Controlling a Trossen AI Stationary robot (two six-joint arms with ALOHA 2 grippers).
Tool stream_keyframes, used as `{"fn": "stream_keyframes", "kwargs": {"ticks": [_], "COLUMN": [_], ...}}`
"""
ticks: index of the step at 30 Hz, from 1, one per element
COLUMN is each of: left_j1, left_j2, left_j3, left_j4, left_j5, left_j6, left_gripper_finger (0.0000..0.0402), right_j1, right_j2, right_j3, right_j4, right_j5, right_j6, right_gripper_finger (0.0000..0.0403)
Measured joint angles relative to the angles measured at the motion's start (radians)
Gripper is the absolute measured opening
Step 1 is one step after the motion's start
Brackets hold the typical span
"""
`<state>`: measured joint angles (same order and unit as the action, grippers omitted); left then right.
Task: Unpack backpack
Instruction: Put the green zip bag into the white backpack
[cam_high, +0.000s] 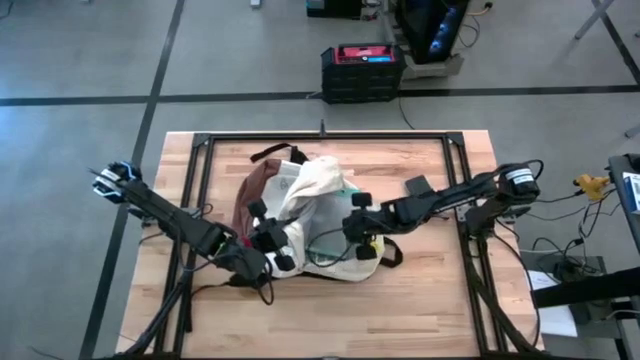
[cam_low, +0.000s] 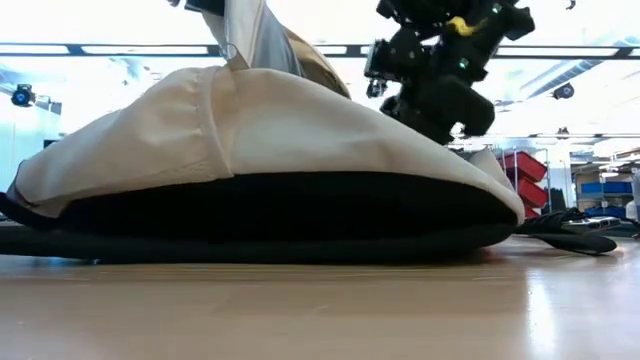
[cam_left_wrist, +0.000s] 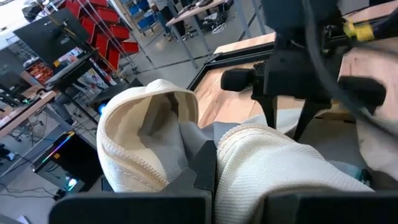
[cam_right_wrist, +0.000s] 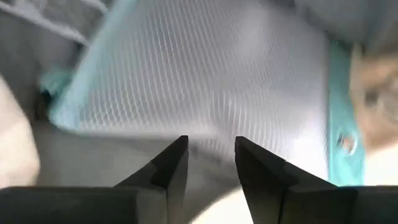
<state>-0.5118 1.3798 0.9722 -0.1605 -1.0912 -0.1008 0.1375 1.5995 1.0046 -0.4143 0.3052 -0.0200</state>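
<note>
The cream-white backpack (cam_high: 320, 215) lies on the table with its reddish-brown base (cam_high: 255, 190) toward the far left; its black back panel (cam_low: 270, 215) rests on the wood. My left gripper (cam_high: 278, 238) is at the near-left side of the bag's opening, shut on cream fabric (cam_left_wrist: 261, 162). My right gripper (cam_right_wrist: 210, 149) comes in from the right (cam_high: 350, 222), open. It points into the opening at a clear teal-edged pouch (cam_right_wrist: 205, 81), which shows inside the bag (cam_high: 348, 188). The pouch's upper-left part is hidden by fabric. My left gripper pinches the cream fabric at the edge of the backpack's opening (cam_left_wrist: 186, 149); folds bunch on both sides of a finger (cam_left_wrist: 204, 171), so several layers. That edge is pulled up into a peak (cam_low: 245, 40) while the bag's body stays on the table. My right gripper: its fingertips (cam_right_wrist: 177, 152) stand just before the pouch; whether they touch it I cannot tell.
A black metal frame (cam_high: 200, 160) borders the wooden table top. A black strap (cam_high: 393, 255) trails from the bag's right side. Bare wood (cam_high: 340, 320) shows toward the near edge.
</note>
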Motion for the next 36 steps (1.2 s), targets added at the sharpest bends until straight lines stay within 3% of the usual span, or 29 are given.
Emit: {"fn": "stream_keyframes", "kwargs": {"ticks": [3, 9, 12, 16, 20, 26, 28, 31, 34, 36], "left_j1": [0.002, 0.003, 0.001, -0.02, -0.04, -0.053, -0.053, -0.053, -0.053, -0.052], "left_j2": [0.029, 0.06, 0.061, 0.062, 0.062, 0.061, 0.061, 0.061, 0.061, 0.061], "left_j3": [0.0, 0.0, 0.0, -0.002, -0.002, -0.002, -0.004, -0.005, -0.006, -0.006], "left_j4": [0.005, 0.013, 0.011, -0.006, -0.063, -0.199, -0.228, -0.226, -0.218, -0.213], "left_j5": [-0.004, -0.026, -0.027, -0.031, -0.032, -0.032, -0.03, -0.03, -0.047, -0.049], "left_j6": [-0.01, -0.014, -0.017, -0.026, -0.08, -0.221, -0.256, -0.261, -0.261, -0.261], "left_gripper_finger": [0.0002, 0.0002, 0.0002, 0.0002, 0.0002, 0.0002, 0.0002, 0.0002, 0.0002, 0.0002], "right_j1": [0.003, 0.0, -0.022, -0.053, -0.062, -0.064, -0.063, -0.066, -0.066, -0.066], "right_j2": [0.007, 0.084, 0.137, 0.154, 0.093, -0.096, -0.173, -0.248, -0.266, -0.246], "right_j3": [-0.001, -0.001, -0.001, -0.001, -0.002, -0.001, -0.001, -0.003, -0.01, -0.011], "right_j4": [-0.088, -0.133, -0.17, -0.28, -0.308, -0.342, -0.342, -0.309, -0.285, -0.285], "right_j5": [0.101, 0.079, 0.16, 0.317, 0.375, 0.481, 0.465, 0.32, 0.154, 0.097], "right_j6": [0.13, 0.239, 0.277, 0.343, 0.329, 0.324, 0.323, 0.315, 0.319, 0.345], "right_gripper_finger": [0.0152, 0.0199, 0.0202, 0.0151, 0.0029, 0.0003, 0.0003, 0.0003, 0.0009, 0.0029]}}
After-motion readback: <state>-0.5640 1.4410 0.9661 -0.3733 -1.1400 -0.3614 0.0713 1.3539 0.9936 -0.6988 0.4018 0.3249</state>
